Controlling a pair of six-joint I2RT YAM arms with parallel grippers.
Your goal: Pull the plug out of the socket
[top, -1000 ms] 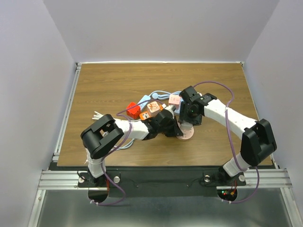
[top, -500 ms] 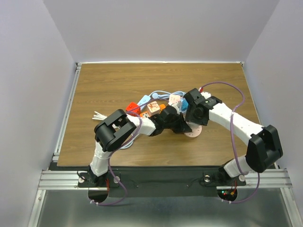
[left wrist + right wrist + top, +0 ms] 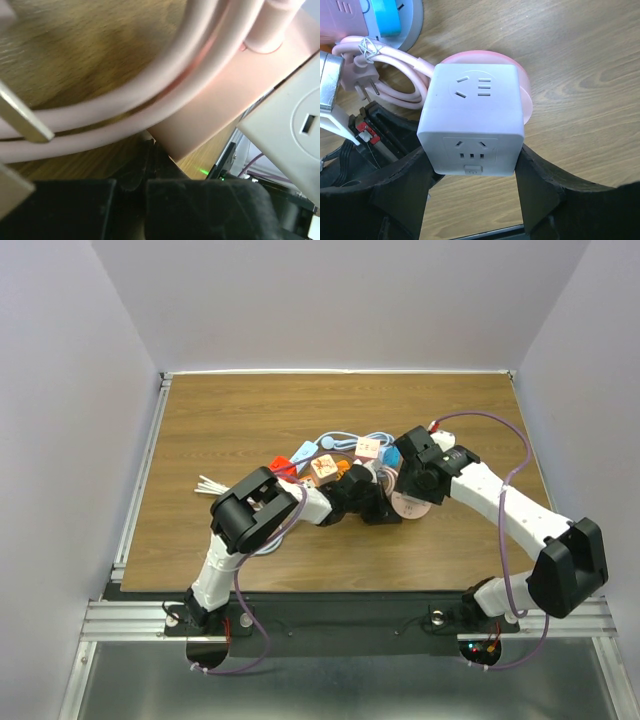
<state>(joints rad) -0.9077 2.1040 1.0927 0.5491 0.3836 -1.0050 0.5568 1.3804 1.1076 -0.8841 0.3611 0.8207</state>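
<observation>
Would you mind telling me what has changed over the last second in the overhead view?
Both arms swung rightward. The right gripper, clamped on the white socket cube, carried it right and a little farther back, and the left gripper followed alongside. The white ties and the blue cable stayed put.

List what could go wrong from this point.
The coiled pink cord sits right by the left hand; moving that hand may snag it and drag its bare-pronged pink plug along. The right hand pinches the white cube socket on its round pink base by two smooth sides; a tug may slip it.
</observation>
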